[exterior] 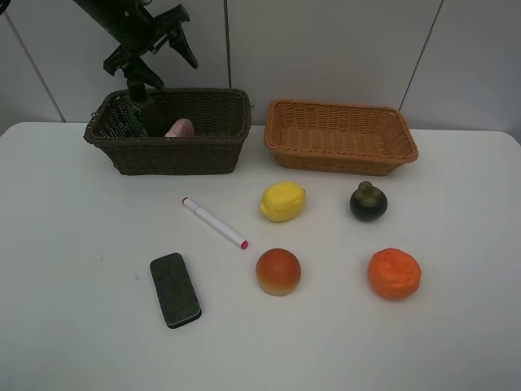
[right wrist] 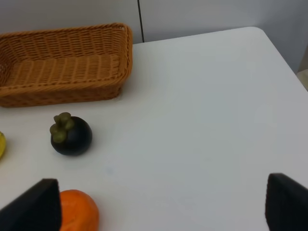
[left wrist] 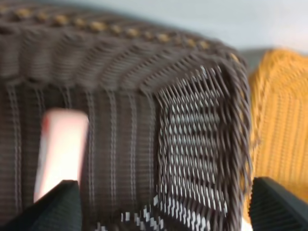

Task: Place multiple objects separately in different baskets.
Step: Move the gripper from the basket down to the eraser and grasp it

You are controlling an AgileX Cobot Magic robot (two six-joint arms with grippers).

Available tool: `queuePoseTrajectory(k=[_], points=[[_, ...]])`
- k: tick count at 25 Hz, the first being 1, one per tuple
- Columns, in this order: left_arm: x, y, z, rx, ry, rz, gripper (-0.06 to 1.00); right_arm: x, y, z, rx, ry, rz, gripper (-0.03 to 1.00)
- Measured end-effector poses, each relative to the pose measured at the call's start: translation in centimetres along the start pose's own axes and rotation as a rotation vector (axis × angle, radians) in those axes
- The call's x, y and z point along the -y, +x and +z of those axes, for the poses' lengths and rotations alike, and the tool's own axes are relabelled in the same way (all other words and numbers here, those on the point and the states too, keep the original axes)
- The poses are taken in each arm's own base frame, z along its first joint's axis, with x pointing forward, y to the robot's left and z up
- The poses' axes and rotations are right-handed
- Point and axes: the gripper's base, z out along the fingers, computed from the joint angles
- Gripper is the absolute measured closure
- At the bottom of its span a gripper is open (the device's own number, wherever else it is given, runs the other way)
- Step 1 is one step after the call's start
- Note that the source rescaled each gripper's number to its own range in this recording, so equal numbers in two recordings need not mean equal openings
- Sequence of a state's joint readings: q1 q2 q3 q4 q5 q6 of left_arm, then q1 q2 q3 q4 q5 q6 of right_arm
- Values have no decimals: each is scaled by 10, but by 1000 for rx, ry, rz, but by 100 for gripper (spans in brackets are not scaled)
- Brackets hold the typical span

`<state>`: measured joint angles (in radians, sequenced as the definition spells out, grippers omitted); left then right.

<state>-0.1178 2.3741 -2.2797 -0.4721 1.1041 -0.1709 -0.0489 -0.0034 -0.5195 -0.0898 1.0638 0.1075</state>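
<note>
My left gripper (exterior: 152,63) hangs open over the left end of the dark brown basket (exterior: 203,155). Inside that basket lies the pink bottle (exterior: 180,128), with a dark green bottle (exterior: 136,110) upright just below the jaws. The left wrist view shows the pink bottle (left wrist: 60,151) on the brown weave at the left, just beyond the tip of the left finger, untouched. The orange-tan basket (exterior: 342,151) holds nothing. On the table lie the white marker (exterior: 215,222), black eraser (exterior: 175,289), lemon (exterior: 282,201), red-orange fruit (exterior: 278,271), mangosteen (exterior: 368,201) and orange (exterior: 394,273). My right gripper (right wrist: 159,207) is open, near the orange (right wrist: 77,211) and mangosteen (right wrist: 71,134).
Both baskets stand side by side along the table's back edge by the wall. In the right wrist view the orange-tan basket (right wrist: 62,62) sits at the back and the table's right edge (right wrist: 288,57) is close. The right arm is outside the exterior view.
</note>
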Motion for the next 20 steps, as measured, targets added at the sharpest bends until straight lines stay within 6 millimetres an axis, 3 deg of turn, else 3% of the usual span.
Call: queuePoseTrajectory(k=[8,11,14,17,20], points=[[28,-6,-53,54,3,61,4,0,0,0,0,0,0,-3],[46,2,-77,77,17,111,4,0,0,0,0,0,0,-3],[63,26,-98,54,-6,175,4,0,0,0,0,0,0,-3],[77,66,-118,4,-74,240,4,0,0,0,0,0,0,-3],[80,112,-126,-69,-146,242,4,0,0,0,0,0,0,-3]])
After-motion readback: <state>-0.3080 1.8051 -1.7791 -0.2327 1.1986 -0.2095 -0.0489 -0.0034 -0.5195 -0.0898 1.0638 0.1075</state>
